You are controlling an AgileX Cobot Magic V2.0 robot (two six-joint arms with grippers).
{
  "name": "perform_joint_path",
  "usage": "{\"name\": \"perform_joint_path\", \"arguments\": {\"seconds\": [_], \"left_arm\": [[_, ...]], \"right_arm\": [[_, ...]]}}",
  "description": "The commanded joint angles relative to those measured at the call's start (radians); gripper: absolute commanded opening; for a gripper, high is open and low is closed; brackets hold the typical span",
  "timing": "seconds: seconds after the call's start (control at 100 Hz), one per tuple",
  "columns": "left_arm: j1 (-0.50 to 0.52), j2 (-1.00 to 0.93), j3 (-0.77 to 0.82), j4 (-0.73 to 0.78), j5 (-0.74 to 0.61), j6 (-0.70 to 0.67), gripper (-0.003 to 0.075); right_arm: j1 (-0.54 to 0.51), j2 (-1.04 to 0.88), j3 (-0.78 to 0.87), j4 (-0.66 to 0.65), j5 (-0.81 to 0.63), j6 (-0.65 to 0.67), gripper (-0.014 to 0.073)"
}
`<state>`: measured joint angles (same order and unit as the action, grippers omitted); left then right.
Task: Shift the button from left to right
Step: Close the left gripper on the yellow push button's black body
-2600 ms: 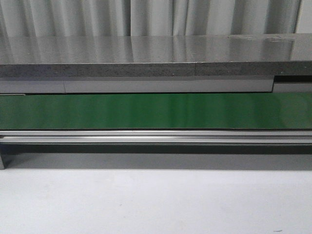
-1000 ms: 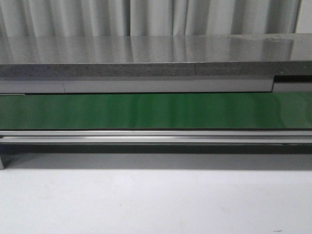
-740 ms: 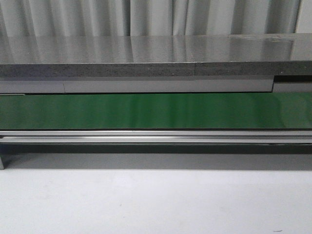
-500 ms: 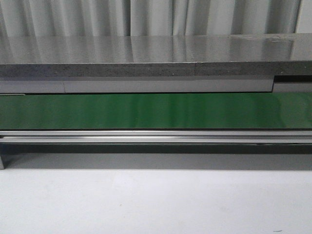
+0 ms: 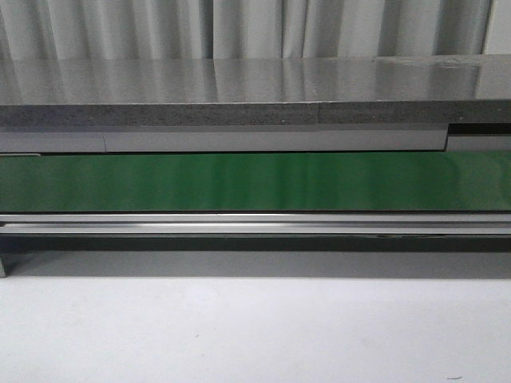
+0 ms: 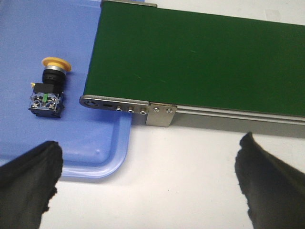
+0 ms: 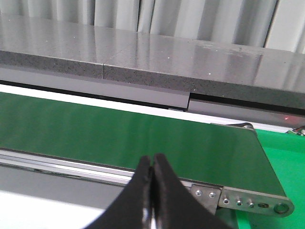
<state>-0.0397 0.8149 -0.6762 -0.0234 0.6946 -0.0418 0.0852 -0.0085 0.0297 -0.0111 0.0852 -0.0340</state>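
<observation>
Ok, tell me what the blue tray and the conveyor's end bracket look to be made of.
Blue tray: likely moulded plastic, going by its uniform matte colour, rounded corner and soft raised rim. End bracket: looks like bare metal, probably aluminium or steel, given its silvery grey sheen and row of small screw heads. The exact alloy can't be told.

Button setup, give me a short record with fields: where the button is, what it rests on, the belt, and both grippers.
button: lying on its side, clear of the belt end
support: blue tray
belt: green belt, nothing on it
left gripper: open, above the tray corner, holding nothing
right gripper: shut, empty, near the belt's other end
</observation>
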Motion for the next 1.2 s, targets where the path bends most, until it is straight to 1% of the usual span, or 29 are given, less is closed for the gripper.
{"name": "perform_joint_path", "arguments": {"seconds": [0.0, 0.16, 0.3, 0.52, 0.69, 0.82, 1.0, 1.19], "left_arm": [[0.023, 0.032, -0.068, 0.004, -0.029, -0.009, 0.0685], [0.108, 0.146, -0.171, 0.070, 0.007, 0.004, 0.0683], [0.205, 0.290, -0.253, 0.070, 0.022, 0.042, 0.0676], [0.310, 0.533, -0.364, 0.063, 0.022, 0.075, 0.0662], [0.343, 0.715, -0.460, 0.054, 0.027, 0.097, 0.0662], [0.345, 0.820, -0.520, 0.051, 0.027, 0.102, 0.0662], [0.345, 0.917, -0.571, 0.045, 0.029, 0.105, 0.0662], [0.345, 0.986, -0.575, 0.045, 0.025, 0.107, 0.0662]], "right_arm": [[-0.002, -0.017, -0.001, -0.010, -0.085, 0.001, -0.0069], [-0.002, -0.017, -0.001, -0.010, -0.085, 0.001, -0.0069], [-0.002, -0.017, -0.001, -0.010, -0.085, 0.001, -0.0069], [-0.002, -0.017, -0.001, -0.010, -0.085, 0.001, -0.0069], [-0.002, -0.017, -0.001, -0.010, -0.085, 0.001, -0.0069], [-0.002, -0.017, -0.001, -0.010, -0.085, 0.001, -0.0069], [-0.002, -0.017, -0.001, -0.010, -0.085, 0.001, -0.0069], [-0.002, -0.017, -0.001, -0.010, -0.085, 0.001, -0.0069]]}}
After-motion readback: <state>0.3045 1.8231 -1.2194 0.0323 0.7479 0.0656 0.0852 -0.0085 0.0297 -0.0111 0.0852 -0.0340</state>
